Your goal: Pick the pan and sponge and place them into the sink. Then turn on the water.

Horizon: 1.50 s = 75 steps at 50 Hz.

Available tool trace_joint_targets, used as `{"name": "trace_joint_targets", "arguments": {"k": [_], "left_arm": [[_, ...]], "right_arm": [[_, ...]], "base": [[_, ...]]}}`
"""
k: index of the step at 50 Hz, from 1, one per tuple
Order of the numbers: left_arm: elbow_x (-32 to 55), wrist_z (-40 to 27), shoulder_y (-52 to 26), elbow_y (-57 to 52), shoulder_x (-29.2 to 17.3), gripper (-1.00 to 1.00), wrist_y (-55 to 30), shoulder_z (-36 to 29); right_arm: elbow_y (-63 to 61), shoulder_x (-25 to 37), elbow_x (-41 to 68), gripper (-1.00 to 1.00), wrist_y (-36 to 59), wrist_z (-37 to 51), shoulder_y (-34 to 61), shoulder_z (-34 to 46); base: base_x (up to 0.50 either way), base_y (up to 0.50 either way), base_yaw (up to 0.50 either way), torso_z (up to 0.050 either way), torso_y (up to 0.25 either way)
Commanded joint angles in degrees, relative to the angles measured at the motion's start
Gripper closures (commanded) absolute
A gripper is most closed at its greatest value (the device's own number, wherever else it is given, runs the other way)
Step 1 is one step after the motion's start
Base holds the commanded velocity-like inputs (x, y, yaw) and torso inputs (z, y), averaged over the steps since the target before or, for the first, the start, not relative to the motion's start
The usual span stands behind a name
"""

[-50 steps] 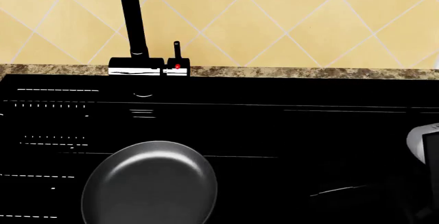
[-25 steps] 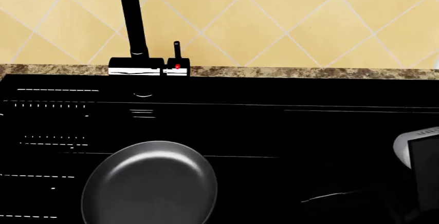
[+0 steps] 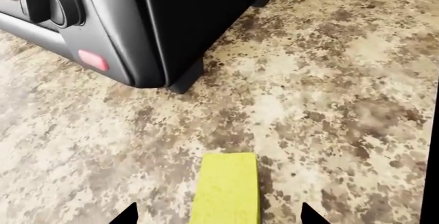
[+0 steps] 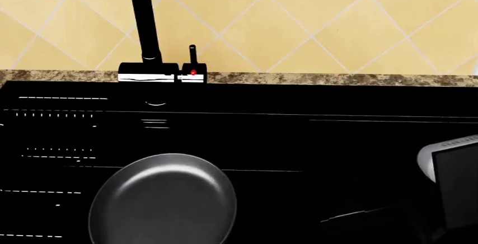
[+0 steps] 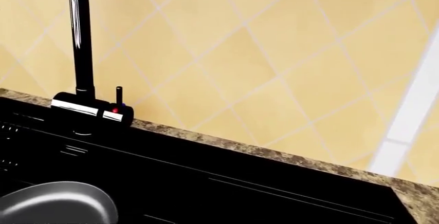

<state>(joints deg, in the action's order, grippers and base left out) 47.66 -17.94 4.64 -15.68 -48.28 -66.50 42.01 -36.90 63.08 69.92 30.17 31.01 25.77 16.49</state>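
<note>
The dark grey pan (image 4: 163, 199) lies inside the black sink (image 4: 336, 137) at the lower left; its rim also shows in the right wrist view (image 5: 58, 203). The yellow sponge (image 3: 226, 188) lies on the granite countertop (image 3: 329, 95). My left gripper (image 3: 218, 217) is open, with its black fingertips (image 3: 127, 216) well apart on either side of the sponge and not touching it. My right arm (image 4: 451, 177) enters over the sink's right side; its gripper is black on black and its jaws cannot be made out. No water runs from the faucet (image 4: 142, 20).
The faucet's red-dotted lever (image 4: 192, 59) stands upright beside the chrome base (image 4: 148, 77). A black and silver appliance (image 3: 137, 23) with a knob stands on the counter just beyond the sponge. A yellow tiled wall (image 4: 336, 26) rises behind the sink.
My right arm has moved left, further into the head view over the sink. The pan and the faucet lever have not moved.
</note>
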Motion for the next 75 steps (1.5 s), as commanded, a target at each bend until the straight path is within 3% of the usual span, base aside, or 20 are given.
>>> {"name": "trace_joint_targets", "arguments": {"k": [1, 22, 23, 45, 59, 68, 70, 75], "left_arm": [[-4.2, 1.7, 2.4, 2.5, 0.4, -1.0, 3.7, -3.1], [-4.2, 4.6, 2.9, 8.7, 1.7, -1.0, 5.6, -3.0], [-4.1, 4.3, 2.8, 8.7, 2.0, 1.0, 5.5, -2.9], [-0.1, 0.2, -1.0, 0.9, 1.7, 1.0, 0.9, -1.2], [13.4, -4.6, -9.1, -12.7, 0.0, 1.0, -10.6, -0.8], [17.3, -8.0, -20.1, -14.7, -0.4, 1.0, -13.5, -13.8], [19.7, -11.2, -24.4, -15.6, 2.1, 1.0, -15.6, -17.2], [19.9, -11.8, -26.8, -16.3, 3.6, 1.0, -15.6, -22.0]], "right_arm": [[-0.3, -0.4, -0.4, -1.0, 0.5, 0.2, -0.2, 0.0], [-0.2, 0.7, 1.1, -1.0, 0.3, 1.3, -1.9, -0.8], [-0.2, 0.8, 1.2, -1.0, 0.2, 1.3, -2.0, -0.9], [0.1, 0.9, 0.8, -1.0, -0.5, 0.7, -2.8, -1.2], [0.1, 0.1, 0.9, -1.0, 0.3, 0.4, -1.5, -0.6], [-0.2, 0.7, 1.2, -1.0, -0.3, 0.6, -2.5, -1.2], [-0.5, 1.0, 1.6, -1.0, -0.3, 0.8, -2.5, -1.5], [-1.0, 2.0, 2.5, -1.0, -0.8, 1.1, -2.6, -2.6]], "base": [[0.0, 0.0, 0.0, 0.0, 0.0], [0.0, 0.0, 0.0, 0.0, 0.0], [0.0, 0.0, 0.0, 0.0, 0.0], [0.0, 0.0, 0.0, 0.0, 0.0], [0.0, 0.0, 0.0, 0.0, 0.0], [0.0, 0.0, 0.0, 0.0, 0.0], [0.0, 0.0, 0.0, 0.0, 0.0], [0.0, 0.0, 0.0, 0.0, 0.0]]}}
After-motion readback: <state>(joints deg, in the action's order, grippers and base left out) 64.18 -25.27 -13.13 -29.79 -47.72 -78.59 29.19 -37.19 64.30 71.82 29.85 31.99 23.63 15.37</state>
